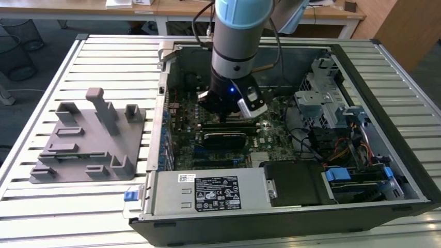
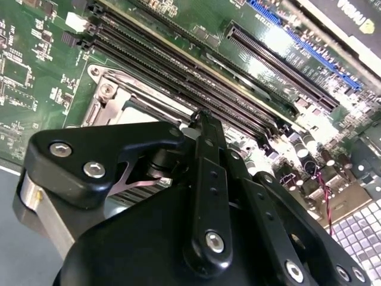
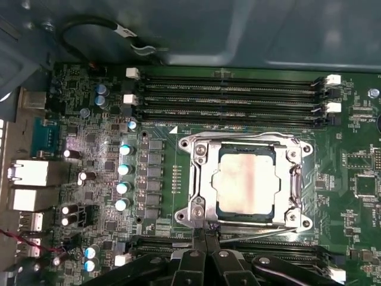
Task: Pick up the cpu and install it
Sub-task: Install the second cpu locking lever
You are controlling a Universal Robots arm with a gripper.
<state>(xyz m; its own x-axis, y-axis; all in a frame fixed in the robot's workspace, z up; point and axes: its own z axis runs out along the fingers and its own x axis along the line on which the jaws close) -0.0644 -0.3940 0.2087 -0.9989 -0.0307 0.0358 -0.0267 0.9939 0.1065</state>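
Observation:
In the first wrist view the cpu (image 3: 245,180), a square chip with a silvery top, lies flat inside the metal socket frame (image 3: 198,179) on the green motherboard (image 3: 161,179). My gripper (image 3: 206,229) is shut with nothing between its fingers. Its tips sit at the socket frame's edge, beside a thin metal lever (image 3: 262,233). In the second wrist view the black gripper (image 2: 200,117) hangs over a corner of the socket frame (image 2: 110,89). In the exterior view the gripper (image 1: 231,111) reaches down into the open computer case (image 1: 344,51), above the board's middle.
Rows of memory slots (image 3: 238,95) run along both sides of the socket. A row of capacitors (image 3: 124,170) stands beside it. A black card (image 1: 227,138), drive cages (image 1: 324,103) and cables fill the case. A grey plastic fixture (image 1: 90,139) with upright posts stands on the slatted table at the exterior view's left.

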